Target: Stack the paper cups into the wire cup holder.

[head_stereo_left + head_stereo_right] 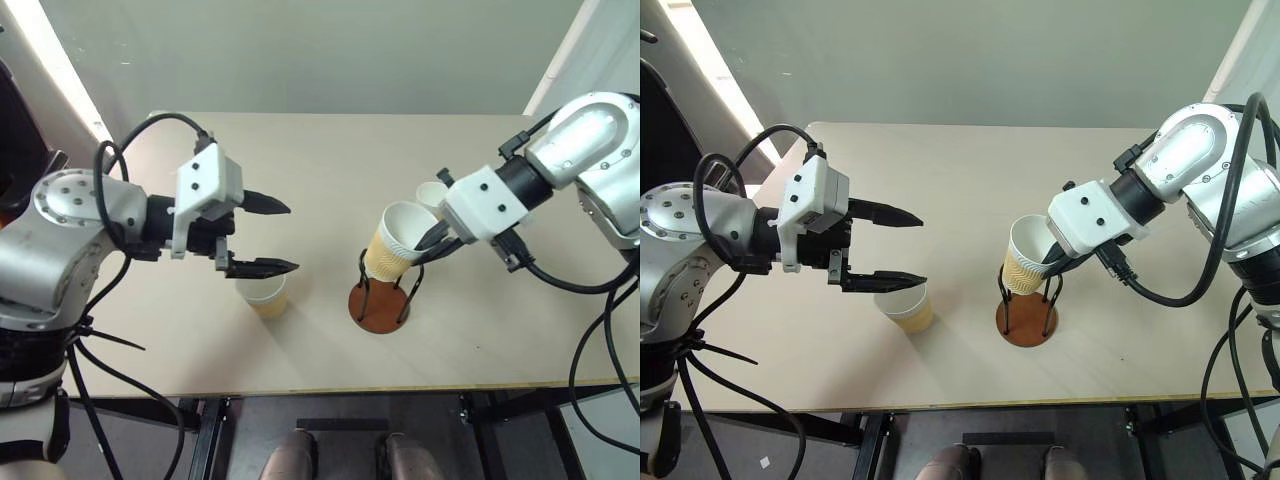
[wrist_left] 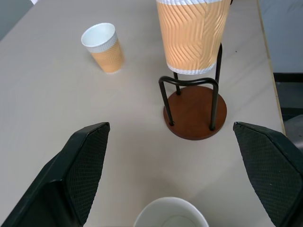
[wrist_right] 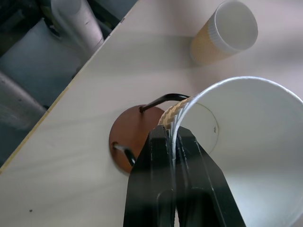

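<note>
So far we judge no cup is seated yet, going by what we see across the counter (image 1: 300,160). On the left, our left end effector (image 1: 268,236) hangs with its jaws spread wide and nothing between them, just above a paper cup (image 1: 264,296) that stands upright on the counter. Toward the middle, the wire cup holder (image 1: 381,298) stands on its reddish base. Partly lowered into it, tilted, is a second cup (image 1: 397,241), pinched at the rim by our right end effector (image 1: 432,240), whose fingers are clamped on the cup wall. A third cup (image 2: 103,47) stands farther right, behind that arm. We still have to lower this cup fully in, then the other two.
</note>
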{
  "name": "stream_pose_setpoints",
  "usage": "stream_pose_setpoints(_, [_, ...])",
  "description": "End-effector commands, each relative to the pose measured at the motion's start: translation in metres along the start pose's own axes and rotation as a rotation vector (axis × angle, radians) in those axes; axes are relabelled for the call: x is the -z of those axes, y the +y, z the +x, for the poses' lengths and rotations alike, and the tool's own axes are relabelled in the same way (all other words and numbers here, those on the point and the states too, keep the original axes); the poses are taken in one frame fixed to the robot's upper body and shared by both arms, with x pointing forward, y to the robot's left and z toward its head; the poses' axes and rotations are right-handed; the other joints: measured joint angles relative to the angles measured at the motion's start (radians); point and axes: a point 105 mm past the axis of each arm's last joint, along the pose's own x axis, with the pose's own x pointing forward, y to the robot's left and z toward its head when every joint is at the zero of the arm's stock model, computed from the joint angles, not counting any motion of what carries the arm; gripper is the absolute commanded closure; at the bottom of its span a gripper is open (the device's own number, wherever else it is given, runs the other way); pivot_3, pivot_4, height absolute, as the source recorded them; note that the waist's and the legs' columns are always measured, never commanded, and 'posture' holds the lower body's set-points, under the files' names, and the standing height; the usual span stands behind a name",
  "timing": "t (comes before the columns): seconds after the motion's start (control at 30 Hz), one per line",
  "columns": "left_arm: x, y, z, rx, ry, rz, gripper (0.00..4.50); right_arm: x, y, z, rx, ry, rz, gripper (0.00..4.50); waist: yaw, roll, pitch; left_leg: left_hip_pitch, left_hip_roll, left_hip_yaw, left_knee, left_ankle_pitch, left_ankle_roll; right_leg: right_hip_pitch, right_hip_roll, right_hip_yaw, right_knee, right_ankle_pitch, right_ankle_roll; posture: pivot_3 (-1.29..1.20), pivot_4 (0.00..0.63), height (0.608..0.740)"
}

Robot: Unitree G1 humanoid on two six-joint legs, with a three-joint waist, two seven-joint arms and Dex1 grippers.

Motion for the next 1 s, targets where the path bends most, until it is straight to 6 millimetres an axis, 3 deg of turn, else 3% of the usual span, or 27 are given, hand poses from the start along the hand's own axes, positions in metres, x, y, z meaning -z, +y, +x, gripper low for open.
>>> stream_pose_setpoints(0.03, [-0.009, -0.001, -0.005, -0.025, -0.008, 0.041, 0.0, 0.001, -0.005, -0.002, -0.003, 0.051, -0.042, 4.45, 0.0, 0.0, 0.0, 0.0, 0.0, 0.0, 0.0, 0.0, 0.0, 0.0, 0.0, 0.0, 0.0, 0.0, 0.0, 0.0, 0.15, 0.74])
stream_pose_setpoints(0.17, [-0.01, -0.002, -0.005, -0.021, -0.009, 0.041, 0.0, 0.004, -0.007, -0.001, -0.009, 0.067, -0.05, 3.52, 0.0, 0.0, 0.0, 0.0, 0.0, 0.0, 0.0, 0.0, 0.0, -0.001, 0.0, 0.0, 0.001, 0.0, 0.0, 0.0, 0.15, 0.74])
stream_pose_setpoints(0.4, [-0.011, 0.002, -0.004, -0.036, -0.011, 0.049, 0.0, 0.004, -0.011, -0.006, 0.022, 0.063, -0.03, 0.98, 0.0, 0.0, 0.0, 0.0, 0.0, 0.0, -0.001, -0.001, -0.001, -0.001, 0.0, 0.0, 0.001, 0.0, -0.001, 0.0, 0.15, 0.74])
stream_pose_setpoints(0.5, [-0.011, 0.016, -0.002, -0.111, -0.013, 0.067, 0.0, 0.027, -0.031, -0.024, 0.172, 0.104, 0.067, 0.03, 0.0, 0.0, 0.0, 0.0, 0.0, 0.0, 0.0, -0.001, -0.001, -0.001, 0.0, 0.0, 0.001, 0.0, -0.001, 0.0, 0.15, 0.74])
stream_pose_setpoints(0.63, [-0.007, 0.029, 0.002, -0.179, -0.002, 0.07, 0.0, 0.074, -0.046, -0.035, 0.308, 0.214, 0.197, 0.03, 0.002, 0.0, 0.0, 0.0, 0.0, -0.003, 0.0, 0.0, -0.001, -0.001, 0.0, -0.001, 0.001, 0.005, -0.007, 0.0, 0.15, 0.74])
stream_pose_setpoints(0.8, [-0.003, 0.028, 0.004, -0.187, 0.009, 0.075, 0.0, 0.127, -0.053, -0.028, 0.379, 0.386, 0.296, 0.03, 0.001, 0.0, 0.0, 0.0, 0.0, -0.004, -0.001, 0.0, -0.002, -0.002, 0.0, -0.001, 0.001, 0.007, -0.006, 0.0, 0.15, 0.74])
stream_pose_setpoints(1.0, [-0.004, 0.024, 0.004, -0.195, 0.003, 0.073, 0.0, 0.156, -0.066, -0.016, 0.5, 0.433, 0.396, 0.03, 0.002, 0.0, 0.0, 0.0, 0.0, -0.005, -0.009, 0.004, -0.009, -0.008, 0.0, -0.001, 0.002, 0.011, 0.001, 0.0, 0.15, 0.74])
